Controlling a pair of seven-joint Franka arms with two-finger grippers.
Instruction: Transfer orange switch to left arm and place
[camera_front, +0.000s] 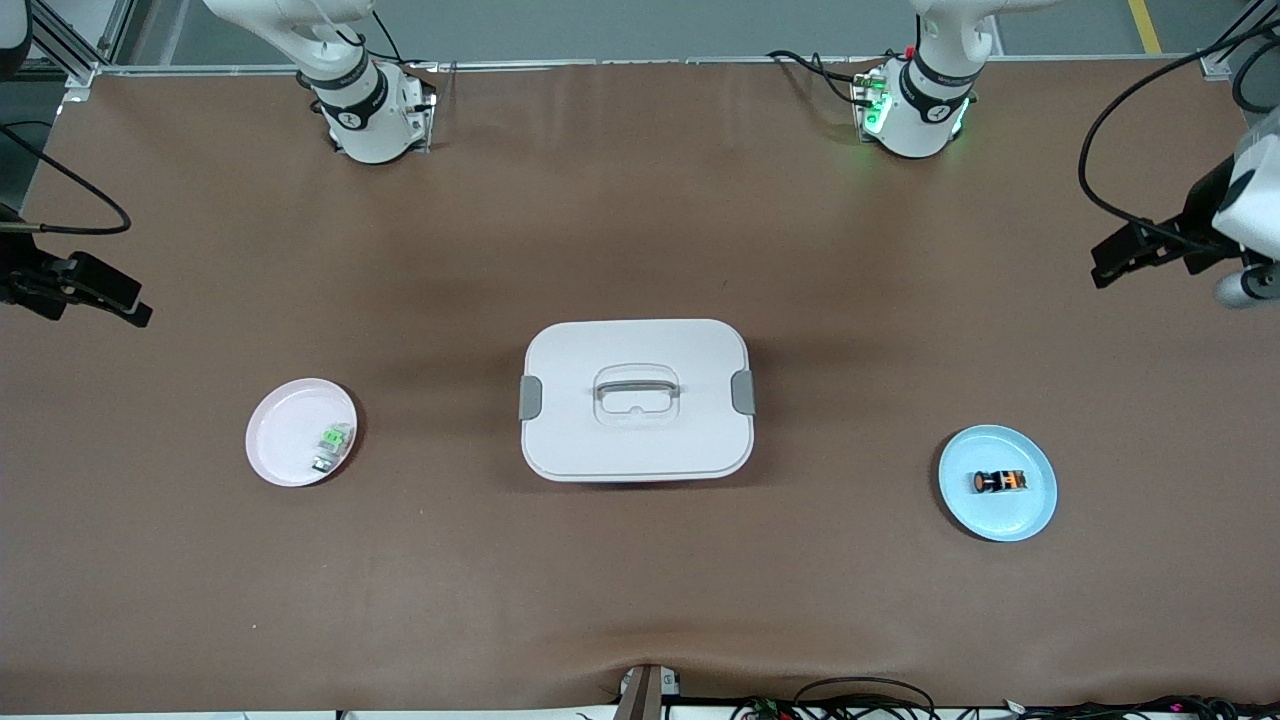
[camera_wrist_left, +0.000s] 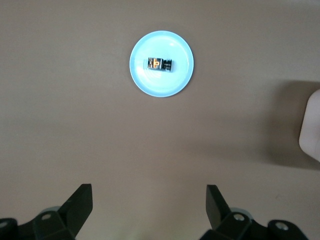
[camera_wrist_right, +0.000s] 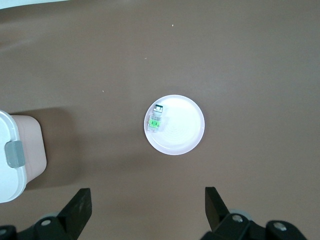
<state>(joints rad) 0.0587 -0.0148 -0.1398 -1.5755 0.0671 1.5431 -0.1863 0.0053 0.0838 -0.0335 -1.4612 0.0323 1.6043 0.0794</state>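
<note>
Starting position. The orange switch (camera_front: 1000, 482) lies on the blue plate (camera_front: 1030, 515) toward the left arm's end of the table, with the box (camera_front: 636, 400) between it and the pink plate (camera_front: 285, 430) holding a green switch (camera_front: 331, 446). The left gripper (camera_wrist_left: 149, 210) and right gripper (camera_wrist_right: 148, 210) hang high, jaws spread and empty. Judged next: the left arm descends onto the orange switch.
</note>
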